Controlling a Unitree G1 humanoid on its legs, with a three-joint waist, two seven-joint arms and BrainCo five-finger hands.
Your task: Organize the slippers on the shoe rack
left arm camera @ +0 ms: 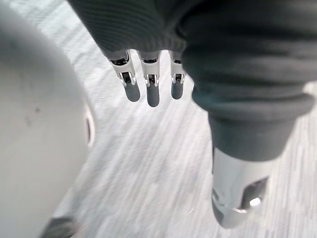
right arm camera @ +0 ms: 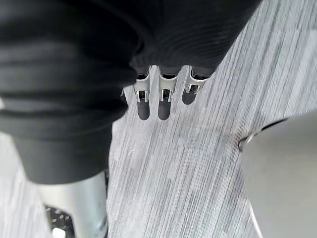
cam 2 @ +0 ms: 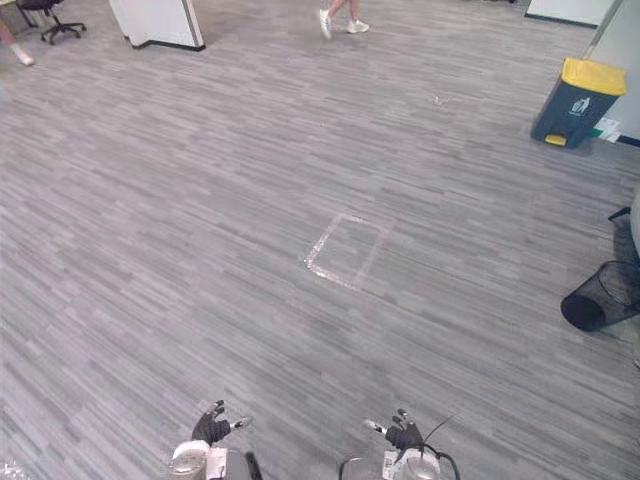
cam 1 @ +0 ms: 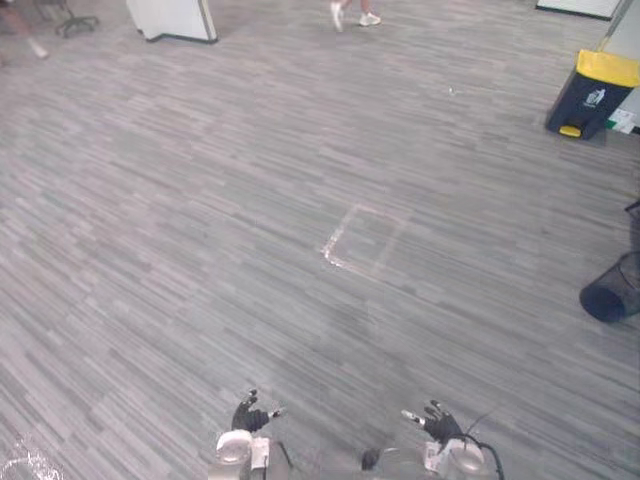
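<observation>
We look down on a floor (cam 1: 200,200) of grey streaked planks that takes up nearly the whole frame. Just right of centre, a pale taped square (cam 1: 365,240) is marked on it. In the upper right stands a dark bin (cam 1: 592,95) with a yellow lid. Lower on the right edge, a black mesh basket (cam 1: 612,288) stands upright. At upper left we see the foot of a white panel (cam 1: 172,18) and an office chair (cam 2: 50,25). A person's white shoes (cam 1: 352,15) show at the top.
</observation>
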